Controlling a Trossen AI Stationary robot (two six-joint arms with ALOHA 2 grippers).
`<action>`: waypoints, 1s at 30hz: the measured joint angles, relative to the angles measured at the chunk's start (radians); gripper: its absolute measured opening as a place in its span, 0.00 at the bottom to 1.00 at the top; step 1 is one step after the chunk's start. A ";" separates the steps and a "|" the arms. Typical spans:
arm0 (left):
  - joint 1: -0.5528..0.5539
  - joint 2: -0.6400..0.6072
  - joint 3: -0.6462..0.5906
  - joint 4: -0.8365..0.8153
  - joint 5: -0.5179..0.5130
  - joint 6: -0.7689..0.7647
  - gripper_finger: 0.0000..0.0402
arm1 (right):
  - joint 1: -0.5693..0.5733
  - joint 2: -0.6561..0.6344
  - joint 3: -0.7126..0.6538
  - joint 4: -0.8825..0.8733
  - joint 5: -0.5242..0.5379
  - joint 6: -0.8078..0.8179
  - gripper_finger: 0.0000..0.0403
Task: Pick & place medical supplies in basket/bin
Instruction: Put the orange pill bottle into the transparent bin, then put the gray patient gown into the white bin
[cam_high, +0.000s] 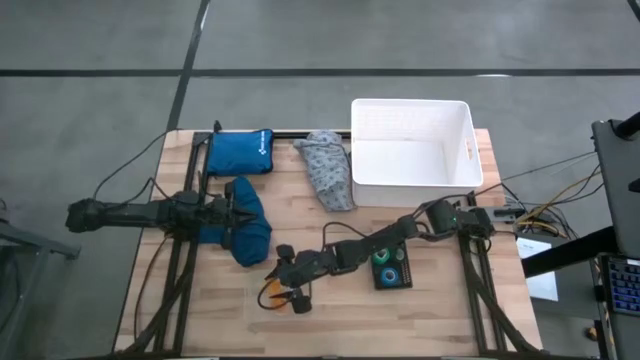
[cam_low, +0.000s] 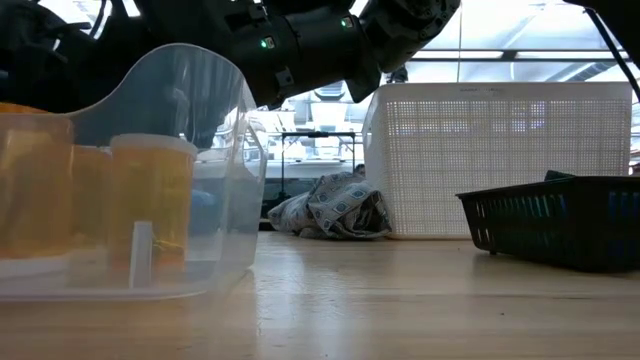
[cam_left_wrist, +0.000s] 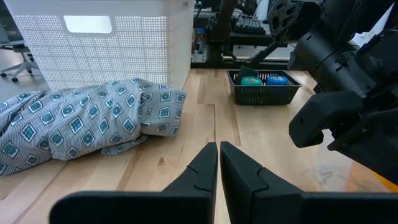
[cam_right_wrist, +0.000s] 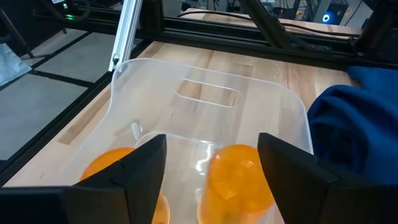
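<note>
My right gripper (cam_high: 284, 272) (cam_right_wrist: 211, 167) is open, just above a clear plastic tub (cam_right_wrist: 205, 93) near the table's near edge. Its fingers stand on either side of an orange round-capped bottle (cam_right_wrist: 239, 174); a second orange bottle (cam_right_wrist: 102, 169) stands beside it. My left gripper (cam_high: 240, 205) (cam_left_wrist: 219, 163) is shut, hovering over the dark blue cloth (cam_high: 252, 228) heaped on the table's left half. The pale grey patterned cloth (cam_high: 328, 170) (cam_left_wrist: 87, 118) lies against the white tub's (cam_high: 410, 150) left wall. Green and blue tape rolls (cam_left_wrist: 264, 79) sit in a small black basket (cam_high: 391, 268).
A flat bright blue zip pouch (cam_high: 240, 152) lies at the far left of the table. The white tub (cam_low: 500, 160) stands at the far right. My right arm (cam_high: 380, 245) stretches low across the black basket (cam_low: 560, 225). Bare wood shows between the cloths and the near edge.
</note>
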 joint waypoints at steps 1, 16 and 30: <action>0.000 0.000 0.000 0.000 0.000 0.000 0.06 | 0.000 0.000 0.000 0.000 0.000 0.000 0.63; 0.000 0.000 0.000 0.000 0.000 -0.004 0.06 | 0.001 0.000 -0.001 0.000 0.000 0.000 0.66; 0.000 0.000 0.000 0.000 0.000 -0.003 0.06 | 0.012 -0.010 0.046 -0.001 -0.043 -0.004 0.64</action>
